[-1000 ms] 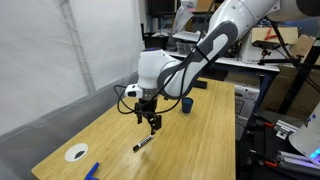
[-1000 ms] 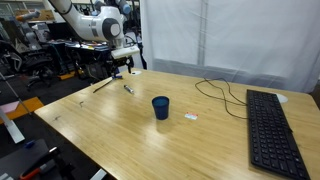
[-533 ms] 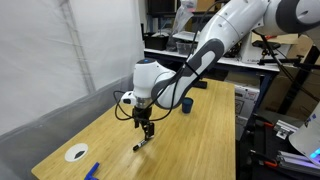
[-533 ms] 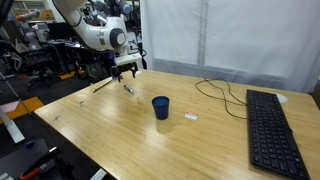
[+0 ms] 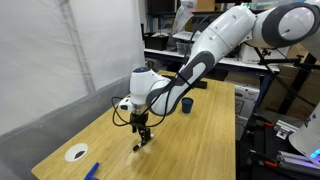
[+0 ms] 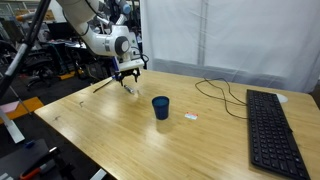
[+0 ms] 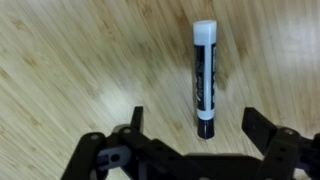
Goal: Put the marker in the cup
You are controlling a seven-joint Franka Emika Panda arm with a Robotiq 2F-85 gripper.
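The marker (image 7: pixel 204 78), black with a white cap, lies flat on the wooden table. In the wrist view its black end lies between my two open fingers (image 7: pixel 198 124), which do not touch it. In an exterior view my gripper (image 5: pixel 142 139) sits low over the marker (image 5: pixel 140 146). In another exterior view the marker shows beneath the gripper (image 6: pixel 129 86). The small dark blue cup (image 6: pixel 160 107) stands upright on the table, well apart from the gripper; it also shows in an exterior view (image 5: pixel 186 104).
A black keyboard (image 6: pixel 273 128) lies at one table end with a cable (image 6: pixel 222 93) beside it. A white cable grommet (image 5: pixel 76 153) and a flat bright-blue object (image 5: pixel 92 170) lie near a table corner. A small white piece (image 6: pixel 192 117) lies by the cup.
My gripper has come down toward the table and now straddles the marker's end. The marker and cup have not moved.
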